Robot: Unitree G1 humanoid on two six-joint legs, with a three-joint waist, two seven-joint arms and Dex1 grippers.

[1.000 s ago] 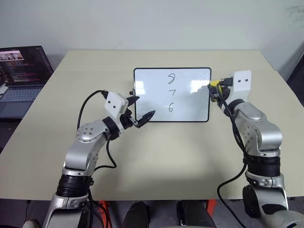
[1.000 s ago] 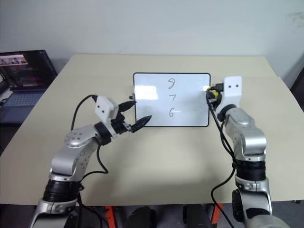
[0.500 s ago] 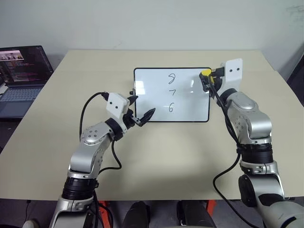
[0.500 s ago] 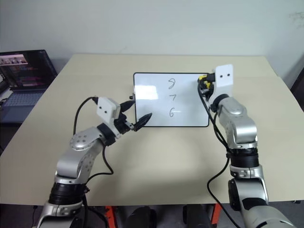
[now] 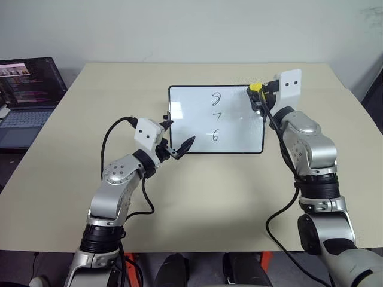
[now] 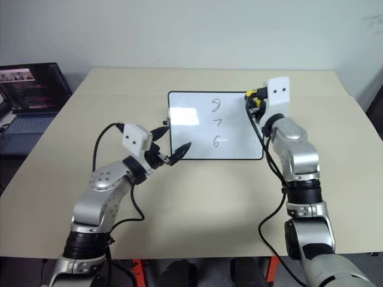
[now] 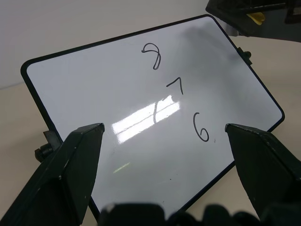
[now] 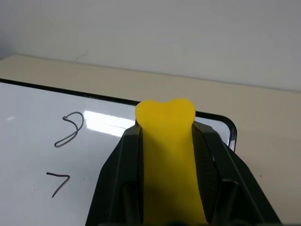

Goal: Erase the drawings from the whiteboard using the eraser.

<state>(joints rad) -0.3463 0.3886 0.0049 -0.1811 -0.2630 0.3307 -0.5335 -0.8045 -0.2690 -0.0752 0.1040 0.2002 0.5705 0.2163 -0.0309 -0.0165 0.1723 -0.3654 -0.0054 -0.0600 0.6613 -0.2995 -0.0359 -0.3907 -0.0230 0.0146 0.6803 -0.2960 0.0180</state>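
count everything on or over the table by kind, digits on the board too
digits: 3, an 8, a 7, a 6
board: 1
eraser: 1
laptop: 1, beside the table
pincers: 2, left and right
total: 8

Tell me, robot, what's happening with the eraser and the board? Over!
Right gripper shut on eraser, over whiteboard corner. Left gripper open at board's edge. Drawings unerased. Nothing blocking.

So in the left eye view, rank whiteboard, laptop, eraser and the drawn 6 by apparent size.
1. whiteboard
2. laptop, partly cut off at the frame edge
3. eraser and the 6: both tiny, too close to rank
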